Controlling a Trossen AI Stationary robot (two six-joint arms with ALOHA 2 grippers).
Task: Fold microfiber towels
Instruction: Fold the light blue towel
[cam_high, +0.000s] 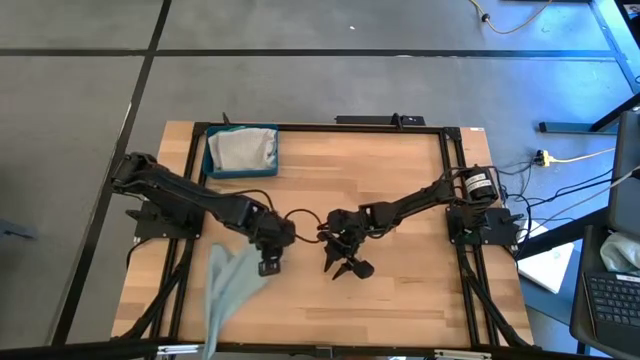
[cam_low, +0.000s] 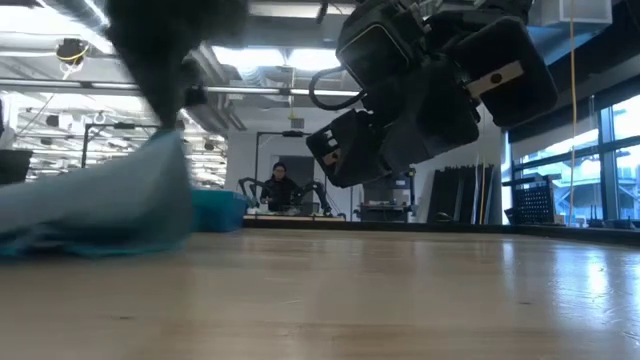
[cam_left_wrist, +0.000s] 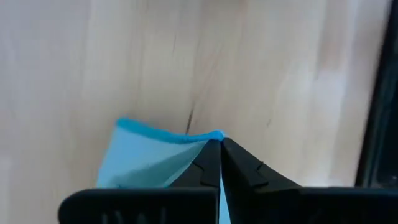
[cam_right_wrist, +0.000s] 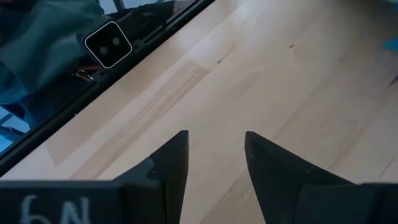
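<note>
— Where is the towel being worked on?

— A pale blue towel (cam_high: 228, 290) lies bunched along the near left part of the wooden counter (cam_high: 390, 180), stretching from the front edge up toward the left gripper (cam_high: 268, 266). One corner is lifted.

— What holds it up?

— The left gripper's fingers (cam_left_wrist: 214, 163) are pressed together on that corner; the left wrist view shows the cloth's bright blue hem pinched right at their tips.

— And the other arm?

— The right gripper (cam_high: 345, 266) hangs over the middle of the counter, just beside the left one. Its fingers (cam_right_wrist: 174, 155) stand apart with bare wood between them, holding nothing.

— Any other towels?

— A light grey towel (cam_high: 243, 147) sits crumpled inside a dark blue tray (cam_high: 212, 165) at the far left corner of the counter, well apart from both grippers.

— Anything behind the counter?

— In the low view a person (cam_low: 279, 187) sits far back in the room.
</note>
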